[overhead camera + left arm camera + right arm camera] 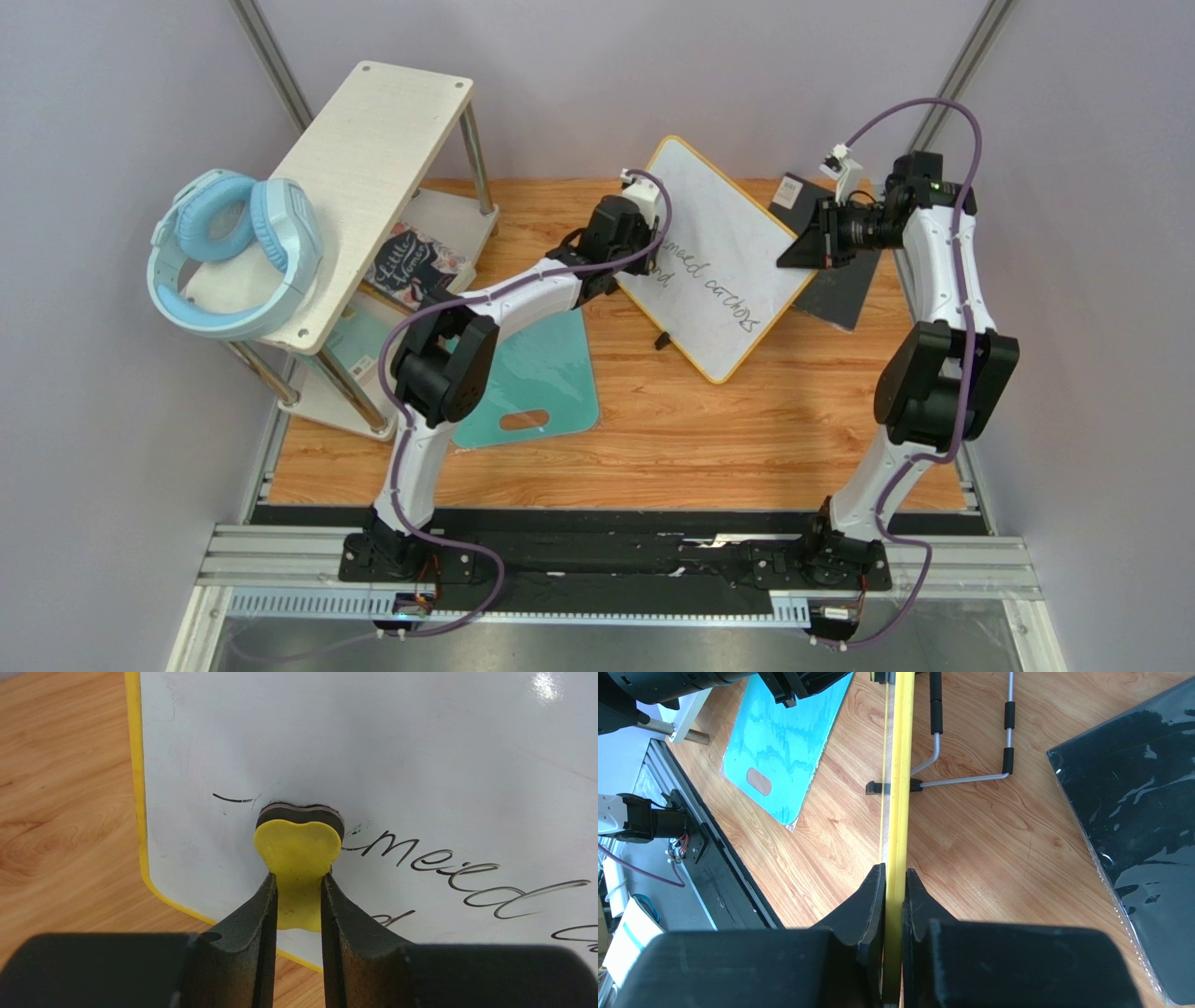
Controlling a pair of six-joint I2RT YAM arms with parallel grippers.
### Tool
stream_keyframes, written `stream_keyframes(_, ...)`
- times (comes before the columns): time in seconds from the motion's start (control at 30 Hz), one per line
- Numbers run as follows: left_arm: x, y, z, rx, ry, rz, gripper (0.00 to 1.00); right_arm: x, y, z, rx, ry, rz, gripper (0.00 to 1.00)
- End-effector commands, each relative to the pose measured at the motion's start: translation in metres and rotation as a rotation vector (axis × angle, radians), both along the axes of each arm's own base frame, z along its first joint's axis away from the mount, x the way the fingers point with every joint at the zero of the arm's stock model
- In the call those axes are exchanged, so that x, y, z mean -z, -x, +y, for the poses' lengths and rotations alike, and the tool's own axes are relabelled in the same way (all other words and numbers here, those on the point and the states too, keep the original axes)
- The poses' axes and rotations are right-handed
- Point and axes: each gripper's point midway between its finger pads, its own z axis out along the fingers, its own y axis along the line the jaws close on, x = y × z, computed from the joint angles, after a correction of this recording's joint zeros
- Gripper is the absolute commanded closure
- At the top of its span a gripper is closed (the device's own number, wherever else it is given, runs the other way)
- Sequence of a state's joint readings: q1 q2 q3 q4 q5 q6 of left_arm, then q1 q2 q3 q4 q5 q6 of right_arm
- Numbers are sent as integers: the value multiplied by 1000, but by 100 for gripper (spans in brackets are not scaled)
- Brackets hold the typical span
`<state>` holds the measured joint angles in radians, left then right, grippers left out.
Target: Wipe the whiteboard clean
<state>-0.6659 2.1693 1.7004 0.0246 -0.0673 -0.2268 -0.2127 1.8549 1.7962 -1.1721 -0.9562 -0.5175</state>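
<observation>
**Both claws busy at the whiteboard; most of the writing shows**

The whiteboard (716,266) sits in the upper centre of the top view, turned like a diamond on the wooden table (701,434). The left arm crosses its left corner there and hides the start of the black handwriting. The words that show can partly be read.

In the left wrist view the left claw (298,882) pinches a yellow eraser (298,847), its dark pad pressed to the board over the first letters. Only a thin rim of the pad shows. The board's yellow frame and rounded corner run just left of the eraser, with bare white above and to the upper right.

The right wrist view sees the board edge-on, as a yellow strip with its face hidden. The right claw (894,882) is pressed together on that frame edge. A wire stand (962,780) shows beside the strip.

A dark panel (842,287) lies partly under the board's right corner, and a teal cutting board (540,378) lies lower left. Open wood fills the lower centre between the arms.
</observation>
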Motion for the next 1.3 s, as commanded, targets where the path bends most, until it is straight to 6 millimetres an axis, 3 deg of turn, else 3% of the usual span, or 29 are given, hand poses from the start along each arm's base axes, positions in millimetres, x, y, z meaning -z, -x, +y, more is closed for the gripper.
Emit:
stream_keyframes(0.0, -28, 35, -66, 257, 37, -123, 100, -9, 0, 15, -130, 72, -133, 100)
stream_keyframes(0.2, -68, 34, -68, 285, 106, -232, 100, -6, 4, 13, -143, 88, -130, 100)
stream_keyframes(0.57, -100, 47, -79, 382, 150, -271, 100, -1, 6, 14, -156, 79, -111, 100)
stream_keyframes(0.67, -97, 49, -85, 421, 135, -243, 100, 0, 6, 14, -157, 77, -107, 100)
stream_keyframes(0.83, -75, 61, -98, 491, 118, -168, 100, 0, 6, 15, -157, 73, -105, 100)
stream_keyframes(1.27, -24, 127, -135, 695, -53, -118, 100, -2, 1, 14, -141, 71, -109, 100)
